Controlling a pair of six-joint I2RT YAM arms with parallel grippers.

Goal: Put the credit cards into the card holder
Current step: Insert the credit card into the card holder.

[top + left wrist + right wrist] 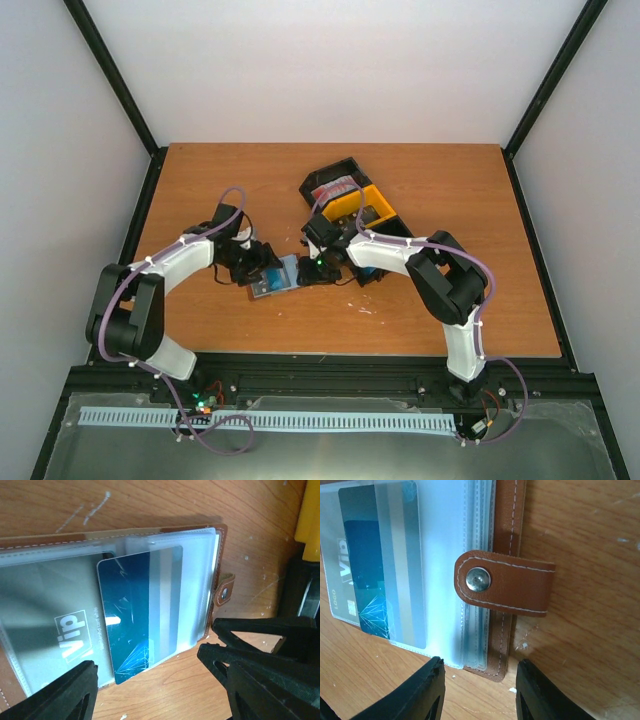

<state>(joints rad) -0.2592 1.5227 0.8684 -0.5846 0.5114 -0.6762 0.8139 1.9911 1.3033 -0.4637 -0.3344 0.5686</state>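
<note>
Lying open on the table (450,200), the holder (272,278) shows 1 blue card (130,615) poking from a clear sleeve (195,580) — left gripper (150,680) and right gripper (480,690) both gape empty beside it.

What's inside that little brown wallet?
It holds clear plastic sleeves: a blue card sits partly inside one, overlapping a grey Vip card. Whatever fills the sleeves stacked underneath is hidden.

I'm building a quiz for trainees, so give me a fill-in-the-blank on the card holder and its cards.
The protruding card in the clear sleeve is ____.
The grey card beside it reads ____.
The snap tab on the card holder is ____ with white stitching.
Missing words: blue; Vip; brown.
</note>
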